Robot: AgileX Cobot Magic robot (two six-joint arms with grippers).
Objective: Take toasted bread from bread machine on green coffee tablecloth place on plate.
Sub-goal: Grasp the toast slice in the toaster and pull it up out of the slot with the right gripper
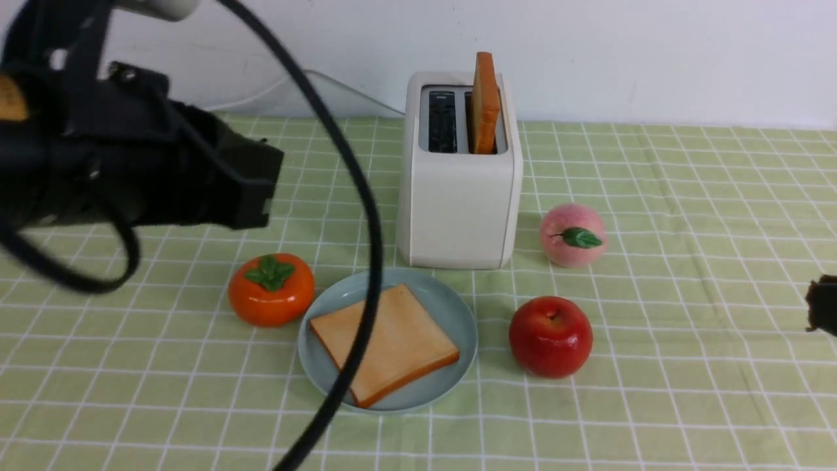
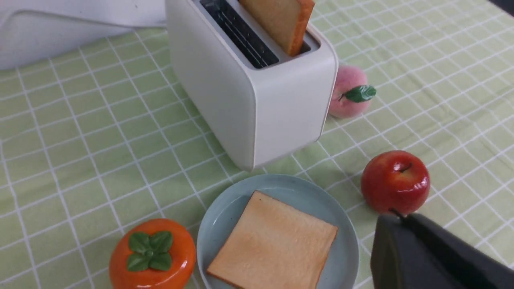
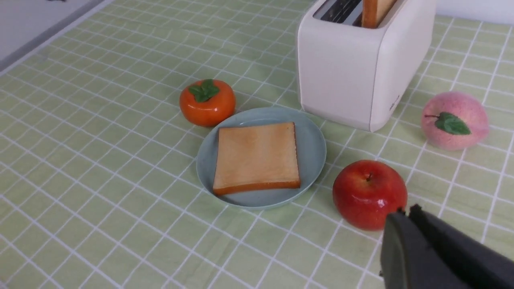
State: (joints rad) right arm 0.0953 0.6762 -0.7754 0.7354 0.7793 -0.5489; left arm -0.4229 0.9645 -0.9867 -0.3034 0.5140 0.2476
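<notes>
The white bread machine (image 1: 458,196) stands at the back of the green coffee tablecloth (image 1: 686,196). One slice of toasted bread (image 1: 485,104) sticks upright out of its right slot; the left slot is dark. A second slice (image 1: 386,343) lies flat on the pale blue plate (image 1: 451,307) in front of the machine. My left arm (image 1: 131,163) hangs high at the left, away from the plate. The left gripper (image 2: 399,216) is shut with nothing in it. My right gripper (image 3: 405,210) is also shut and holds nothing; it shows at the right edge (image 1: 822,304).
An orange persimmon (image 1: 271,289) sits left of the plate and a red apple (image 1: 550,336) right of it. A pink peach (image 1: 573,234) lies beside the machine. A black cable (image 1: 366,248) from the left arm crosses in front of the plate. A white cord runs behind the machine.
</notes>
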